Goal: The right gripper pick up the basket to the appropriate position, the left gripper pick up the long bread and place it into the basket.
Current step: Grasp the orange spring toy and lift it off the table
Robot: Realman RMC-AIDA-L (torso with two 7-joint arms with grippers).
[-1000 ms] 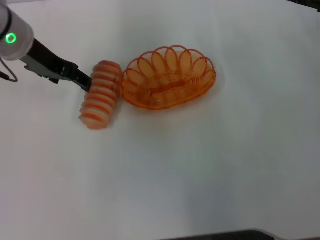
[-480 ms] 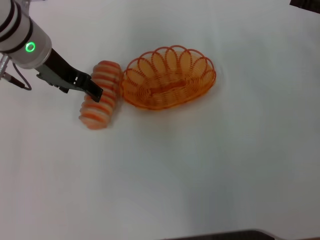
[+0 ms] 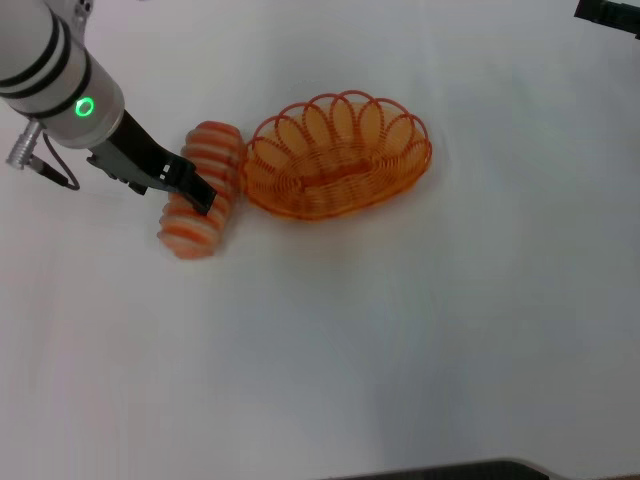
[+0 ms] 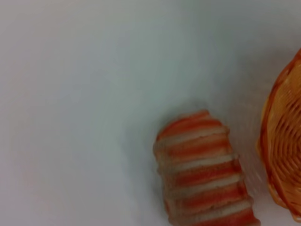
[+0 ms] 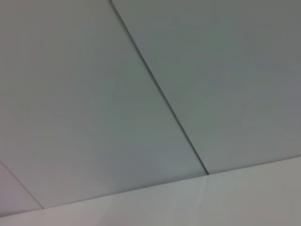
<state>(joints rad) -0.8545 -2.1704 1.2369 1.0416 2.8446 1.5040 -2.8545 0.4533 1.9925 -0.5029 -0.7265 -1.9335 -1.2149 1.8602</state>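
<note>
The long bread, ribbed orange and cream, lies on the white table just left of the orange wire basket, which is empty. My left gripper is low over the bread's middle, at its left side, with its silver cuff up and to the left. The left wrist view shows one end of the bread and the basket's rim beside it. A dark piece of my right gripper shows at the far right corner, well away from the basket.
The white table stretches in front of and to the right of the basket. The right wrist view shows only pale flat panels with a dark seam.
My left gripper has moved right and down, from beside the bread's far end to over its middle. The dark piece at the far right has come slightly further into view. Bread and basket have not moved.
</note>
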